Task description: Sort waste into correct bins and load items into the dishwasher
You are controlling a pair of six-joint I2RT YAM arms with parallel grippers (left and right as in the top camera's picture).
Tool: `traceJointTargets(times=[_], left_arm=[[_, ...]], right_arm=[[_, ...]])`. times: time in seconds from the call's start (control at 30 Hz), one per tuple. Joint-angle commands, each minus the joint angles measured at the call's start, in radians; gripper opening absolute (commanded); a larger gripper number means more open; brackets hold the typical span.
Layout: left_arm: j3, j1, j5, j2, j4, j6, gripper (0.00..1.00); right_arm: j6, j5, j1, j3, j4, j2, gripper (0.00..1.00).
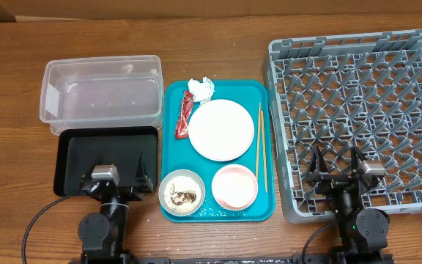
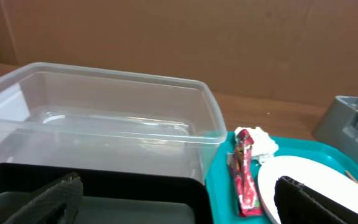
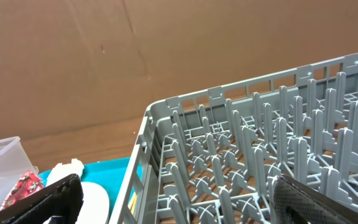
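rack [image 1: 343,42] clipped at right edge overhead; left wrist view crops plate [image 2: 303,167] and black tray [image 2: 135,186] at bottom

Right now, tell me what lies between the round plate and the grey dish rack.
The wooden chopsticks, lying lengthwise on the teal tray, with the tray's rim just beyond them; the overhead view shows it.

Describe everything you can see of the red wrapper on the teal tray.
The crinkled red wrapper is a long, narrow, glossy packet, seemingly plastic film, red with pale markings. It lies flat along the left side of the flat teal serving tray, its far end against the crumpled white paper napkin, its long edge close beside the large round pale plate; contact there is unclear. Nothing holds it.
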Motion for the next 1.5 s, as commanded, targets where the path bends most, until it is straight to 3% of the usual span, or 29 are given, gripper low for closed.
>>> traceJointTargets(times=[0.0,0.1,0.17,0.4,0.57,0.8,1.1,1.23,1.33,1.4,1.47], left_arm=[[-0.006,0.002,0.036,-0.010,0.005,-0.100,1.00],[-0.006,0.002,0.041,-0.010,0.010,-0.262,1.00],[-0.006,0.002,0.047,-0.011,0.011,-0.293,1.00],[-0.004,0.002,0.209,-0.011,0.062,-0.278,1.00],[0.092,0.002,0.331,-0.010,0.033,-0.216,1.00],[0.445,0.002,0.447,0.174,-0.211,-0.123,1.00],[0.974,-0.006,0.509,0.715,-0.782,-0.086,1.00],[1.126,-0.021,0.605,0.875,-0.884,-0.082,1.00],[1.156,-0.042,0.774,0.967,-0.871,-0.086,1.00],[1.156,-0.095,0.715,1.004,-0.914,-0.074,1.00],[1.156,-0.193,0.554,1.039,-0.978,-0.075,1.00]], right_arm=[[0.001,-0.009,-0.003,-0.010,0.006,-0.008,1.00],[0.000,-0.068,-0.003,-0.010,0.006,-0.008,1.00],[0.000,-0.117,-0.003,-0.010,0.006,-0.008,1.00],[0.001,-0.247,-0.003,-0.004,0.024,-0.008,1.00],[0.000,-0.288,-0.003,0.116,-0.045,-0.006,1.00],[0.000,-0.289,-0.003,0.455,-0.410,0.194,1.00],[0.000,-0.297,-0.003,1.008,-0.880,0.714,1.00],[0.000,-0.352,-0.003,1.183,-1.013,0.881,1.00],[0.001,-0.443,-0.003,1.243,-1.075,0.978,1.00],[0.038,-0.446,-0.003,1.244,-1.074,1.006,1.00],[0.080,-0.437,-0.003,1.244,-1.070,1.027,1.00]])
